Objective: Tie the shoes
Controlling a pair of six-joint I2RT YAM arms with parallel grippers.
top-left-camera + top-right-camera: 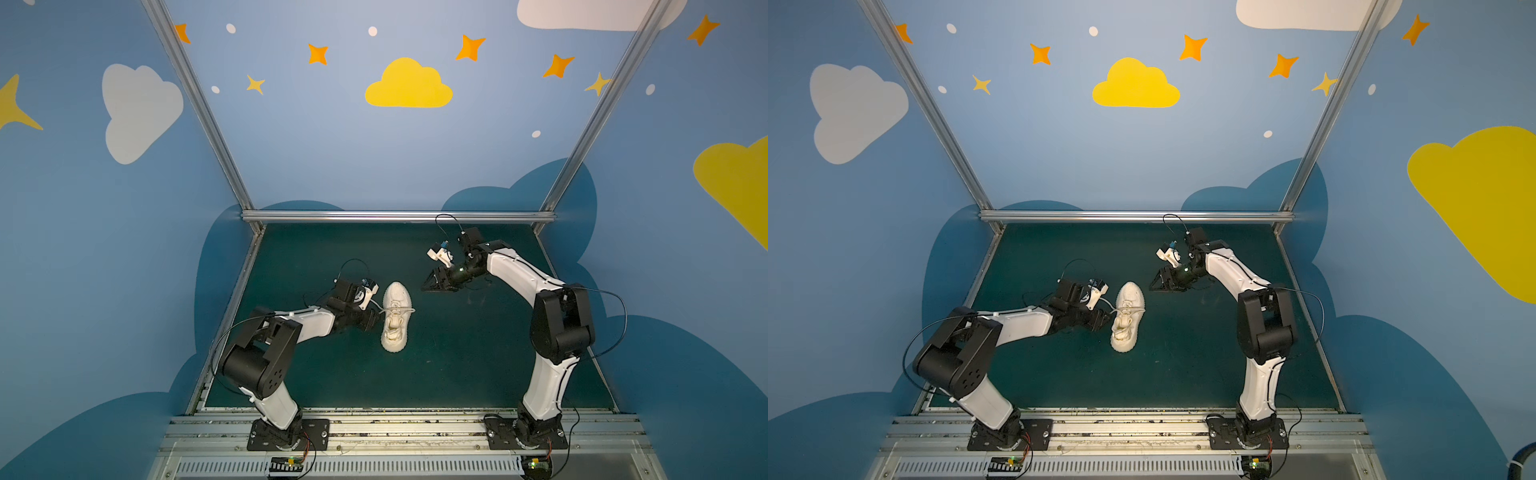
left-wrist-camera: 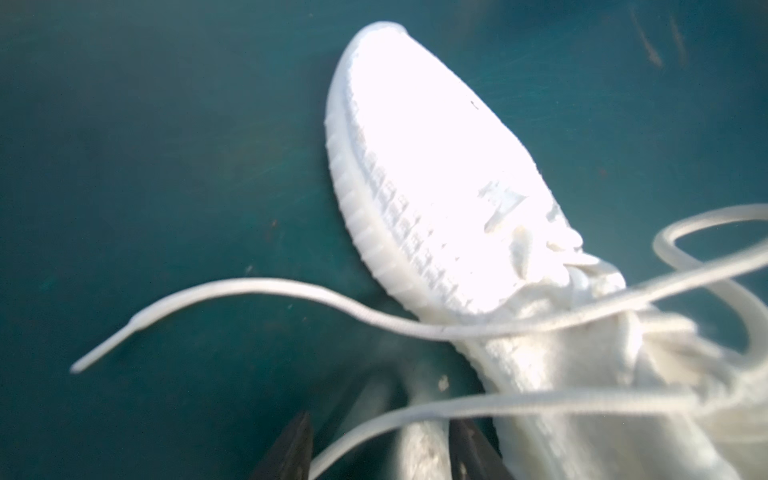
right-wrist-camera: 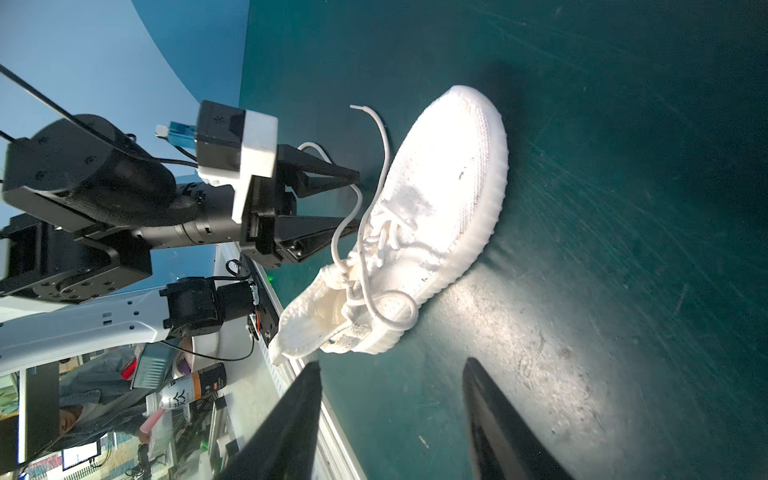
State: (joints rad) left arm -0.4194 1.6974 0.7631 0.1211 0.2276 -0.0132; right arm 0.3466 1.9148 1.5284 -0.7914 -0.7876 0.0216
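Top views: sneaker (image 1: 397, 296) lies front-to-back, toe toward the back wall (image 1: 332, 166).

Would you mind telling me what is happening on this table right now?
Two robot arms are working on tying a cream sneaker that stands on the green mat. The left gripper sits right beside the shoe's laced middle, open, with a loose lace running between its jaws. The right gripper hovers apart from the shoe, open and empty. No bow is tied yet.
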